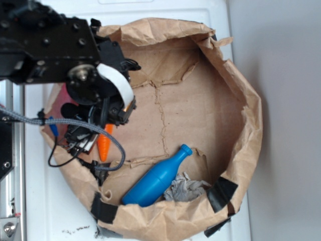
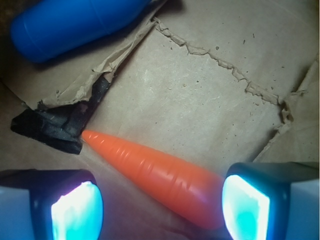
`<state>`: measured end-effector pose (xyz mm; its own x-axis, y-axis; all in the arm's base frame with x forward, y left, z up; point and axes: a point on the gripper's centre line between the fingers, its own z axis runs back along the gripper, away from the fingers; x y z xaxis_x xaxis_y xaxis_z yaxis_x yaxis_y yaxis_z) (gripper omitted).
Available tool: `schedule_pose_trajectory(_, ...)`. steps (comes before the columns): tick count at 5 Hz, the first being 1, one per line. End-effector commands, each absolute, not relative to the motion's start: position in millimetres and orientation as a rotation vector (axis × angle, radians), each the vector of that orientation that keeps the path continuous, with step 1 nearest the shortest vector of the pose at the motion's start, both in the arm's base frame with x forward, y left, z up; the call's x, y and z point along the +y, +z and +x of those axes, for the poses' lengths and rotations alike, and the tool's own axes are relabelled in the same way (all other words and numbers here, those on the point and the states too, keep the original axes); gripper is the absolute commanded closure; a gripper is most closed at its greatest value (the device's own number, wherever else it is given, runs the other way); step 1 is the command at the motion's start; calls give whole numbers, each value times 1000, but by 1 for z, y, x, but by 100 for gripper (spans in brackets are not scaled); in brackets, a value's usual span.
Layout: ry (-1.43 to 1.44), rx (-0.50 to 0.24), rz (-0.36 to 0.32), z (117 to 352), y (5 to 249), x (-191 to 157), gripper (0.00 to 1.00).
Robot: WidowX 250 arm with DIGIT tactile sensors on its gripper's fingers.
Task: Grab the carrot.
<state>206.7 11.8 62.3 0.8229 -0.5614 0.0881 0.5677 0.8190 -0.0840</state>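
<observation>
The glossy orange carrot [image 2: 160, 172] lies flat on the brown paper, its pointed tip toward the black tape; its stem end is hidden. In the exterior view only part of the carrot [image 1: 104, 143] shows below the arm. My gripper [image 2: 161, 207] is low over it and open. The thick end of the carrot lies between the two pads, close against the right pad [image 2: 246, 207], while a wide gap separates it from the left pad [image 2: 77, 210]. In the exterior view the gripper [image 1: 103, 131] is mostly hidden by the black arm.
A blue plastic bottle [image 1: 156, 176] lies near the front wall of the paper bag [image 1: 248, 125], next to a crumpled grey cloth [image 1: 186, 188]. Black tape [image 2: 60, 125] holds torn paper beside the carrot's tip. Bag walls rise all round.
</observation>
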Motion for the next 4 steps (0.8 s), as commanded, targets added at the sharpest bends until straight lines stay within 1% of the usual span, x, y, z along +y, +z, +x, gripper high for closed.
schedule_pose_trajectory(1,-594,-97,-91,214,71,17,0)
schedule_pose_trajectory(3,-594,-97,-91,214,71,17,0)
schedule_pose_trajectory(4,-758,-167,-37,220,61,14,0)
